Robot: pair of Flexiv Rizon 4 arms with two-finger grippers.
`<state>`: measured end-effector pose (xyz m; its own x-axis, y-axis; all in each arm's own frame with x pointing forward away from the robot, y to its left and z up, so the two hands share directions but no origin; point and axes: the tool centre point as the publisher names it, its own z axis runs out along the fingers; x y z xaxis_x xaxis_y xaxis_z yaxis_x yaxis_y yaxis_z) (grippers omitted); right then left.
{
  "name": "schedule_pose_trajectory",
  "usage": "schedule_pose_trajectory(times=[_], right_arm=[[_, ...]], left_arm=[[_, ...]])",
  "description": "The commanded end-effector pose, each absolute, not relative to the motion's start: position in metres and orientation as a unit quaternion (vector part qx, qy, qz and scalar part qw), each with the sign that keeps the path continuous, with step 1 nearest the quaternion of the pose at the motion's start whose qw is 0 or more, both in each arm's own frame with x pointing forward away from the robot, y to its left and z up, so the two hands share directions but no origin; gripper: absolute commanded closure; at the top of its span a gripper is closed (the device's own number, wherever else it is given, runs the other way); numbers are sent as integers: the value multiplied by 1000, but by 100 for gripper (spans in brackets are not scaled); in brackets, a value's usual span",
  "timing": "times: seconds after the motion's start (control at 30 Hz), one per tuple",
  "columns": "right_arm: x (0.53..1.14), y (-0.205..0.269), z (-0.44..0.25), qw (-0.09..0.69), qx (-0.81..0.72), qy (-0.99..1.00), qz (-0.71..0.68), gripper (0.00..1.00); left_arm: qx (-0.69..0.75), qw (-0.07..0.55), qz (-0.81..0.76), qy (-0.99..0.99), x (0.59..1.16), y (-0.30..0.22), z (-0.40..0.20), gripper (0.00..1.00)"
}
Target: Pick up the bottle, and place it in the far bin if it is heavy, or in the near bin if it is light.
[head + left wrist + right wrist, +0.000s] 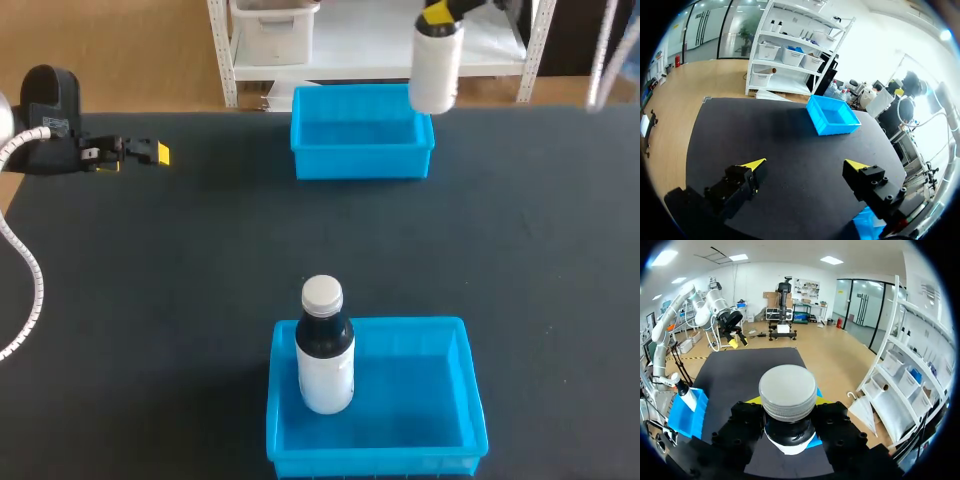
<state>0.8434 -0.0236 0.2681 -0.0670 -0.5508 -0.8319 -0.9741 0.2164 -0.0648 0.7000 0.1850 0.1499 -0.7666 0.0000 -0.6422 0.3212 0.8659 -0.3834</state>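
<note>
Dark table (150,260), two blue bins. Your right gripper (438,14) is clamped on the bottle (436,65) at the neck. The bottle hangs below it, approx. above the far bin (360,165) edge. Left gripper (805,164) is spread, holding nothing. Centre the gripper over the bin's middle, lower till the base nearly touches, then release. Dropping from height risks tipping.

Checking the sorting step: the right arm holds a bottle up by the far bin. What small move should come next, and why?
Probably ease the held bottle leftward and down over the far bin: it appears to hang high above the bin's right edge, not yet inside.
</note>
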Motion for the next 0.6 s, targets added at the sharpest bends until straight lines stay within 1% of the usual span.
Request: schedule_pose_trajectory(times=[0.03, 0.27, 0.6], right_arm=[[876, 3, 259, 358, -583, 662, 305, 62], [888, 32, 240, 342, -594, 651, 326, 61], [901, 63, 220, 337, -599, 635, 352, 63]], left_arm=[[88, 330, -243, 908, 700, 185, 150, 0], [88, 330, -243, 908, 700, 185, 150, 0], [88, 330, -243, 908, 700, 185, 150, 0]])
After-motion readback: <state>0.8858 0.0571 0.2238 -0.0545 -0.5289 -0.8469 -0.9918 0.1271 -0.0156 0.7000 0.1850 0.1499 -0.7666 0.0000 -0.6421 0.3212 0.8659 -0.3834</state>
